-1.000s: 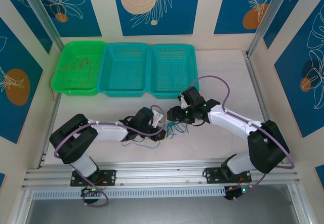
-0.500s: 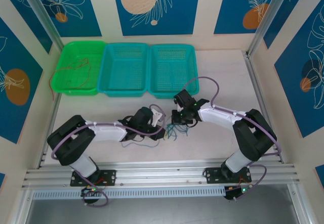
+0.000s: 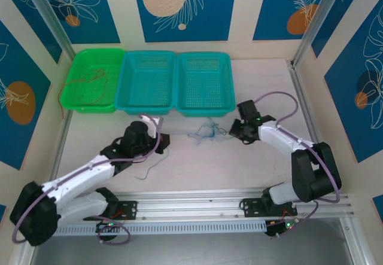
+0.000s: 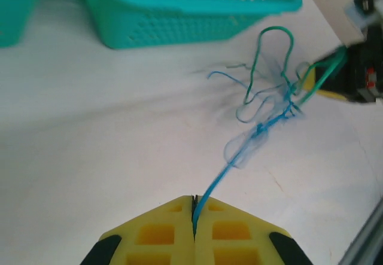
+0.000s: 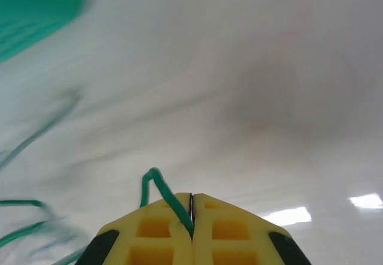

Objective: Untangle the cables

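Observation:
A small tangle of blue and green cables [image 3: 206, 132] lies stretched on the white table just in front of the teal baskets. My left gripper [image 3: 163, 138] is to its left, shut on a blue cable [image 4: 239, 154] that runs taut from the jaws [image 4: 194, 203] up to the knot [image 4: 281, 110]. Green loops [image 4: 270, 49] rise from that knot. My right gripper [image 3: 234, 128] is to its right, shut on a green cable [image 5: 170, 199] pinched between its yellow fingers [image 5: 191, 208]. A red cable [image 3: 90, 81] lies in the green basket [image 3: 79, 105].
Two teal baskets [image 3: 146, 108] [image 3: 203, 109] stand side by side at the back, close behind the tangle. The blue cable's loose end hangs from the left gripper. Metal posts and the rail frame the table's edges.
The right gripper has shut on the green cable. Both arms have drawn apart, left arm leftward and right arm rightward, and the tangle has stretched out and shifted toward the baskets.

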Controlling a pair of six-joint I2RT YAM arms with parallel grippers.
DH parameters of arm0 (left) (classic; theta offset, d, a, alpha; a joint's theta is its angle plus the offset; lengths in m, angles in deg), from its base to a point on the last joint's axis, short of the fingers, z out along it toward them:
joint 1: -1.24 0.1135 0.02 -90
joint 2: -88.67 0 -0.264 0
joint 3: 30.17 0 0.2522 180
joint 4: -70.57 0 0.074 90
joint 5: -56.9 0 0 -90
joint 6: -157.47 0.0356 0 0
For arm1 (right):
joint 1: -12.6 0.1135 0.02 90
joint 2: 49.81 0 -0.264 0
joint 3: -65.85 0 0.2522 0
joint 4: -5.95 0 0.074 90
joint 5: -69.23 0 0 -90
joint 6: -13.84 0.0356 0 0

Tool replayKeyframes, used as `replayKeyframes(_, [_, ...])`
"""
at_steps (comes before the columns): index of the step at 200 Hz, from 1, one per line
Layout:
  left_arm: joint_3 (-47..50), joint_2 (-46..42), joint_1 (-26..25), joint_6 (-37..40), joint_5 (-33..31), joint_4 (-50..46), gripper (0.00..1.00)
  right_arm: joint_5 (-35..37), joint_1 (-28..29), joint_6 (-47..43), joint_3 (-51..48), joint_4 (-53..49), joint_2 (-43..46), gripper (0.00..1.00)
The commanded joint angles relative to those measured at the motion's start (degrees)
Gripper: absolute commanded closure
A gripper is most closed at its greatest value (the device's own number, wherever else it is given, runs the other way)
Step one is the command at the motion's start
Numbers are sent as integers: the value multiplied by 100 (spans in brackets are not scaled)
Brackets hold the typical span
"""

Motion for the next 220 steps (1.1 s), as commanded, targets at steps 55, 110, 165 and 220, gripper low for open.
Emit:
replayKeyframes(55, [129,-177,710,-363,-301,-1025,100,-89,-1691,60,-877,-92,1253,100])
replayKeyframes(110, [34,136,685,-225,1459,372,100,176,446,-639,-92,-823,1218,46])
replayKeyframes(165, [-582,26,592,106,2014,23,100,-1098,1835,-2210,-238,647,2430,28])
replayKeyframes(220, [-629,108,480,149,2079,92,100,-1239,3360,-3430,-744,2985,1280,28])
